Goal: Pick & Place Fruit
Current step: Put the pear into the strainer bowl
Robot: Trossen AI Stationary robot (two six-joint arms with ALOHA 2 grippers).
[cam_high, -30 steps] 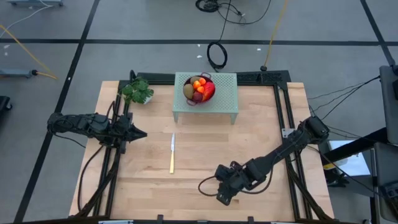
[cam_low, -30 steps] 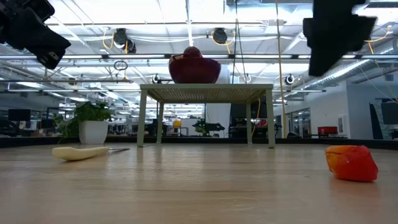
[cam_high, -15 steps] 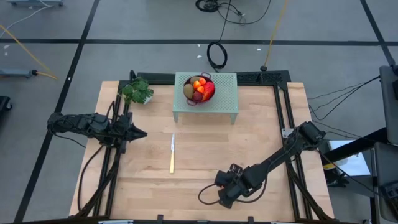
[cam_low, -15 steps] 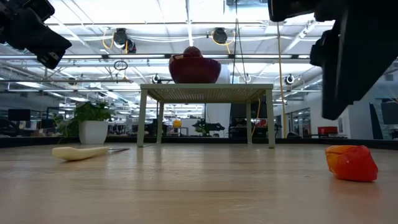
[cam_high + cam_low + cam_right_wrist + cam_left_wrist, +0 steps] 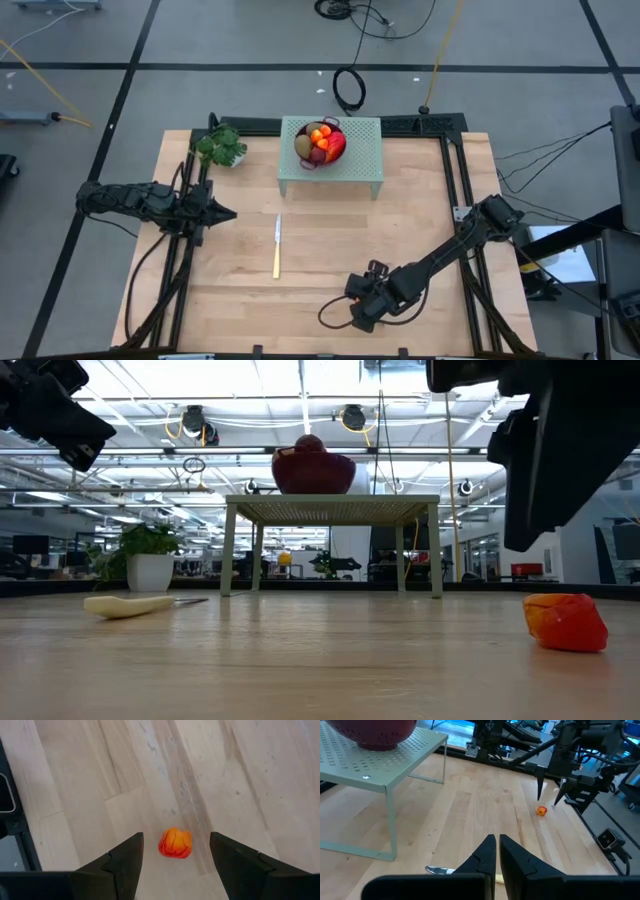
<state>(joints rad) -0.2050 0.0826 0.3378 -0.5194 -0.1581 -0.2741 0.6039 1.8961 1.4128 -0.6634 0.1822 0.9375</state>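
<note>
Wood tabletop (image 5: 420,200), plank grain, open workshop room behind it.

Nearest to me: one small orange-red fruit (image 5: 175,843) lying loose on the boards near the front edge. My right gripper (image 5: 175,865) hangs right above it, jaws spread wide, holding nothing. Right wrist view puts the fruit between the two fingers (image 5: 125,860), centred on the gap, not touching either. In the low view the fruit (image 5: 565,622) sits on the wood and my gripper body is above it, not yet down to table level. From the left wrist camera the same fruit (image 5: 541,810) shows just under my right fingertips.

Key relation: fruit is straight below the jaws and in line with the gap. It looks roundish and lumpy, no clear long axis, so I judge jaw angle doesn't matter much. Coming move is a plain drop, then close. Right arm is far nearer; left is well apart.

Further out: knife (image 5: 277,246) lies mid-table, clear of my path.

My left gripper (image 5: 222,213) waits at the left side, jaws closed, empty.

Far end: red bowl (image 5: 332,146) on the green rack (image 5: 362,150), with other fruit already in it. Potted plant (image 5: 221,146) beside the rack.
</note>
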